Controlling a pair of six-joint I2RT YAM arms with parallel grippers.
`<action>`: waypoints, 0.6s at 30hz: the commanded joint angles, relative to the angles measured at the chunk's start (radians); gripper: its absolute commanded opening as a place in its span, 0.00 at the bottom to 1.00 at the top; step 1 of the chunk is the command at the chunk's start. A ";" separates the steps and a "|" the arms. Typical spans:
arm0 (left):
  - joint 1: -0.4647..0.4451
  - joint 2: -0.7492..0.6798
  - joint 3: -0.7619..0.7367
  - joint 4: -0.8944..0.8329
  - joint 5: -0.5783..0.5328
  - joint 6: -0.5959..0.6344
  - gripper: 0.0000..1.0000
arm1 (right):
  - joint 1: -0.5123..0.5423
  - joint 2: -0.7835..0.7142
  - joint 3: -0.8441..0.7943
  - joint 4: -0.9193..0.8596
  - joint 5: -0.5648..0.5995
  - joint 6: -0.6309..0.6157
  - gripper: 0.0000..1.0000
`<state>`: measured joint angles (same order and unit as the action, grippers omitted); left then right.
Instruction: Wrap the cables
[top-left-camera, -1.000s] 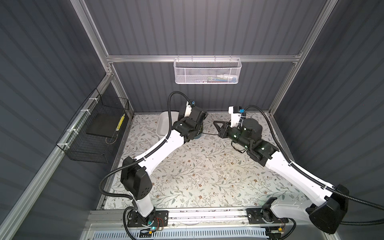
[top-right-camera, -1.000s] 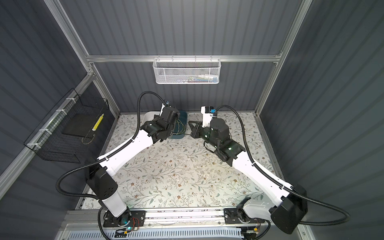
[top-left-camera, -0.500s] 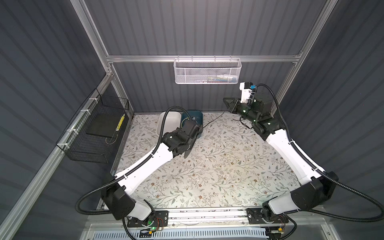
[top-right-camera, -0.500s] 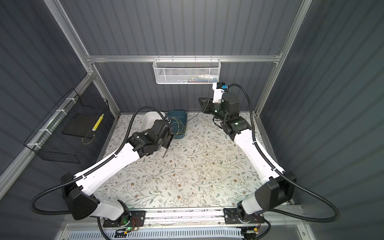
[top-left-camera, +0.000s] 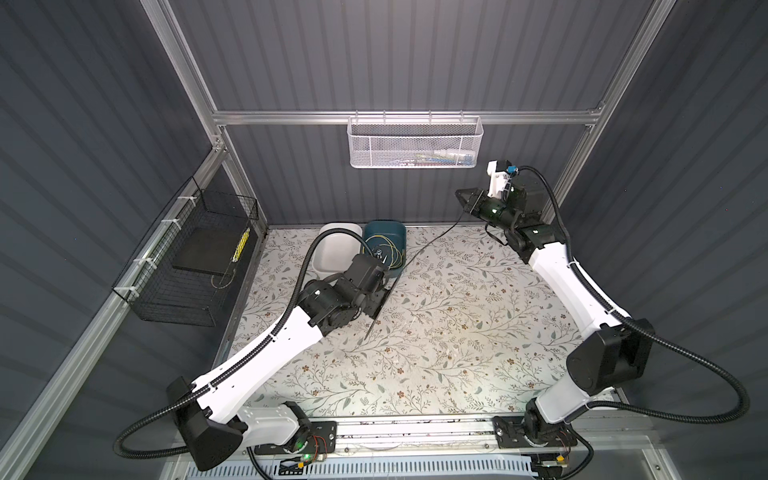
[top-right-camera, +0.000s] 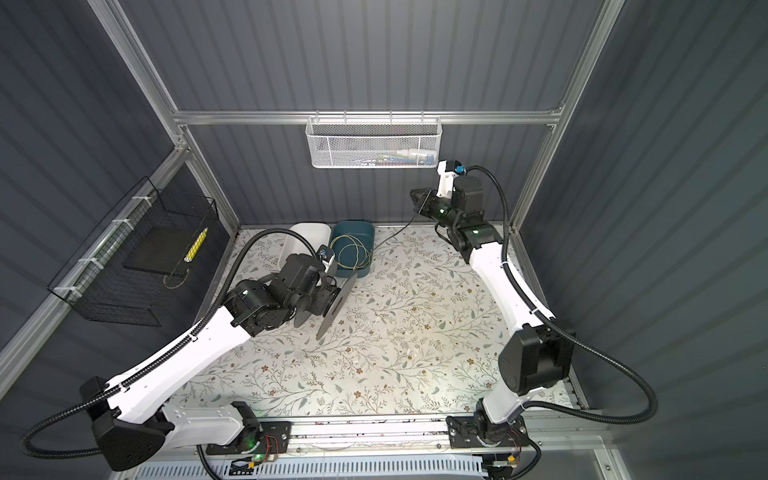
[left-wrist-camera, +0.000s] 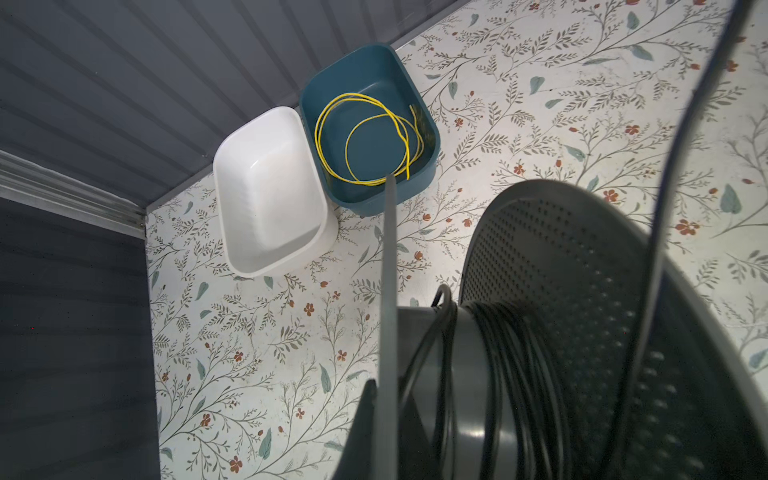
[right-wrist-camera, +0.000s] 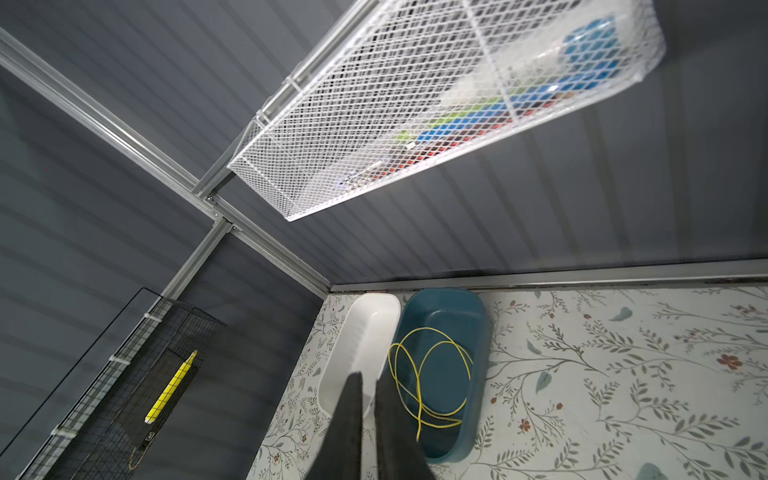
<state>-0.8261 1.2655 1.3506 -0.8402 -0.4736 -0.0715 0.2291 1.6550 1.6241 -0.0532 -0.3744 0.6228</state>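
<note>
Above floral table (top-left-camera: 457, 340), right gripper (top-left-camera: 460, 198) had lifted away, pinch unclear, stretching wire (top-left-camera: 432, 241) for winding; left gripper (top-left-camera: 374, 286) clamped spool (left-wrist-camera: 582, 311).

Dim edges, central glare, blurred foreground

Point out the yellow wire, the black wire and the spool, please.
yellow wire (left-wrist-camera: 353, 94): left wrist view, outer loop of the coil.
black wire (left-wrist-camera: 511, 357): left wrist view, turns wound on the hub.
spool (left-wrist-camera: 561, 270): left wrist view, perforated flange.
</note>
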 joint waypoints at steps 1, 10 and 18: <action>-0.004 -0.045 0.024 -0.027 0.041 -0.002 0.00 | -0.040 0.031 0.038 0.019 -0.028 0.031 0.12; -0.005 -0.116 0.048 -0.039 0.124 -0.038 0.00 | -0.071 0.129 0.025 0.042 -0.059 0.075 0.02; -0.005 -0.142 0.129 0.115 0.177 -0.126 0.00 | -0.044 0.194 -0.126 0.119 -0.027 0.111 0.00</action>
<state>-0.8261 1.1481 1.4071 -0.8619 -0.3241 -0.1371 0.1734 1.8240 1.5467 0.0265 -0.4137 0.7177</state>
